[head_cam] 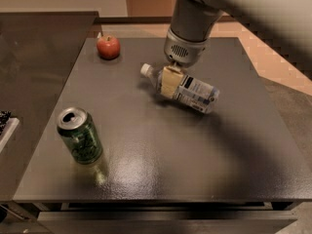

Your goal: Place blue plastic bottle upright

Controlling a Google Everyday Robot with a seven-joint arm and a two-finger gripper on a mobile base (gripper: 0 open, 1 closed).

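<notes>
The blue plastic bottle [196,93] is clear with a white cap and a printed label. It lies almost on its side at the middle back of the dark table [195,165], cap pointing left and slightly up. My gripper [169,80] comes down from above and is shut around the bottle's body. One cream finger [168,82] shows in front of the bottle; the other is hidden behind it. The bottle seems held just above the tabletop, with a shadow under it.
A green soda can [80,136] stands upright at the front left. A red apple [108,47] sits at the back left. A dark counter [34,57] adjoins the table's left side. The table's right edge drops to the floor.
</notes>
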